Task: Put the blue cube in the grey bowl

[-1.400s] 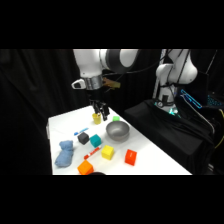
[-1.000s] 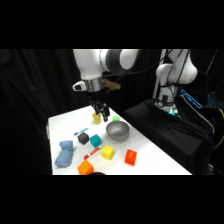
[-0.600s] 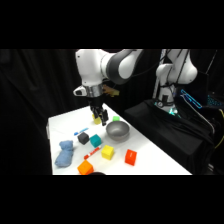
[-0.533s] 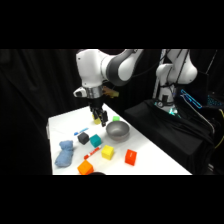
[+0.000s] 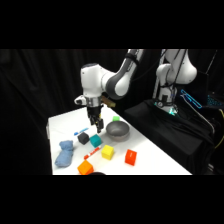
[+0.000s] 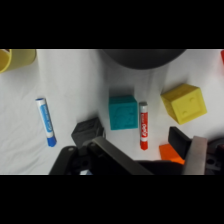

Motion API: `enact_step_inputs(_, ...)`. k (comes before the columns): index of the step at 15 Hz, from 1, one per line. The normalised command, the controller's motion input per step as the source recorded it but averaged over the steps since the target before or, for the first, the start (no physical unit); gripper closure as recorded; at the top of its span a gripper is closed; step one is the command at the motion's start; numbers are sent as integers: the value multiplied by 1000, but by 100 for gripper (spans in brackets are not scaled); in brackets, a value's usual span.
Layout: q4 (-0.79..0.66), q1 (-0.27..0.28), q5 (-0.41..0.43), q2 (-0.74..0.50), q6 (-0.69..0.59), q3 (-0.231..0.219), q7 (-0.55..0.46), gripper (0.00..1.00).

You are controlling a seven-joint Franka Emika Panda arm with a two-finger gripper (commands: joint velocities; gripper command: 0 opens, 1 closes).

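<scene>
The blue cube (image 5: 95,141) (image 6: 123,112) is a small teal block on the white table, just left of the grey bowl (image 5: 117,130) (image 6: 142,57). My gripper (image 5: 96,127) (image 6: 155,156) hangs a little above the table, over the blue cube and a dark cube (image 5: 83,138) (image 6: 88,131). It is open and holds nothing. In the wrist view the blue cube lies ahead of the fingers, between the dark cube and a red marker (image 6: 143,125). The bowl looks empty.
A yellow cube (image 5: 107,152) (image 6: 184,103), a red block (image 5: 130,157), an orange block (image 5: 85,168) (image 6: 170,152) and a light-blue soft toy (image 5: 64,153) lie nearer the table's front. A blue marker (image 6: 45,121) and a yellow cup (image 6: 17,57) are also close by.
The gripper has moved a little from above the yellow cup and come down, so it now hangs over the teal and dark cubes. Nothing on the table has moved.
</scene>
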Motion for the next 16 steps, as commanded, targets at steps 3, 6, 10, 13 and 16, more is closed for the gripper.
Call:
enact_step_inputs(3,54,-126,180,153,266,113,-228,0)
enact_step_inputs(6,69,-120,180,165,244,123,-212,0)
enact_step_inputs(10,82,-128,172,167,234,117,-200,0)
enact_step_inputs(13,71,-151,191,126,214,137,-200,0)
enact_step_inputs(16,74,-135,181,107,201,134,-191,0)
